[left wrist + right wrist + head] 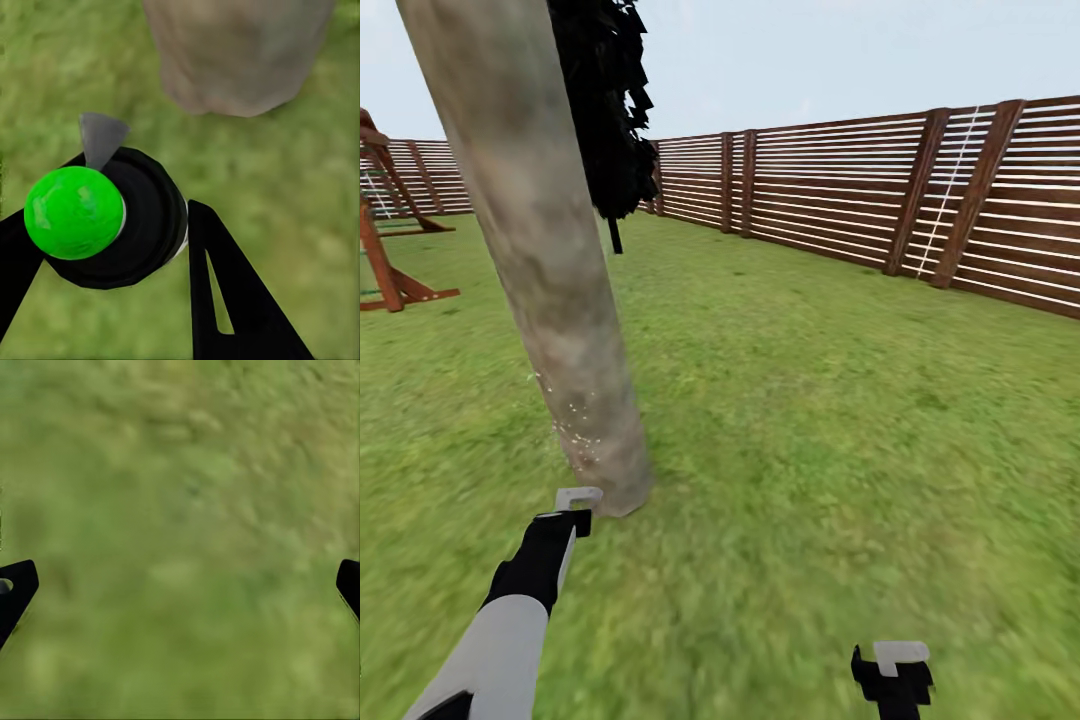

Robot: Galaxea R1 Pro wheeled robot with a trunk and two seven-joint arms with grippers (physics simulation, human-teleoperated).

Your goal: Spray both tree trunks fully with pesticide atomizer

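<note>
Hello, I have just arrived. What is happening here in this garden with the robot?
The robot stands on the green grass lawn, close to a thick grey-tan mottled tree trunk. Its left gripper is shut on a black atomizer with a bright green round cap, held near the trunk's base. Tiny white specks of pesticide dot the lower trunk, so spraying seems under way; higher up, the trunk looks bare. The right gripper hangs open and empty above the grass. A brown slatted wooden fence encloses the lawn.

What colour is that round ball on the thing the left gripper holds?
Bright green, atop the black atomizer; clearest in the left wrist view.
</note>
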